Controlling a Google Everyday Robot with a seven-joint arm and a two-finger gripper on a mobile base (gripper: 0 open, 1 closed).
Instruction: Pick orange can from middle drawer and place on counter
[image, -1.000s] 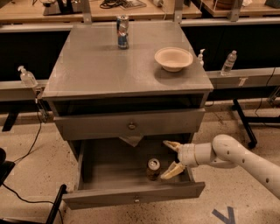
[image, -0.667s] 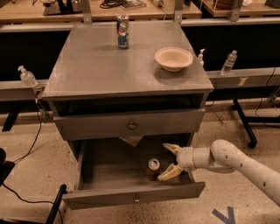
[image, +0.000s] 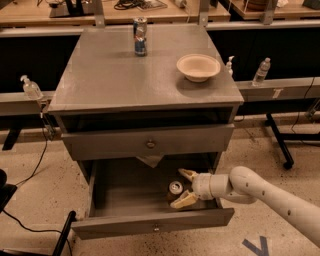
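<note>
The middle drawer (image: 150, 225) stands pulled out. Inside it, right of centre, the gripper (image: 186, 188) reaches in from the right with its fingers spread apart, the upright orange can (image: 175, 190) between them. Above, the counter (image: 115, 80) bears a bowl (image: 198, 66) and, farther back, a tall can (image: 140, 36).

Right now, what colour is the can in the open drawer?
The can is dark orange-brown with a silver top, camera view; the gripper is open around it.

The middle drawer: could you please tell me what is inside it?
Inside the middle drawer stands the orange can, with the open gripper placed around it. The drawer's rear is hidden under the cabinet.
</note>
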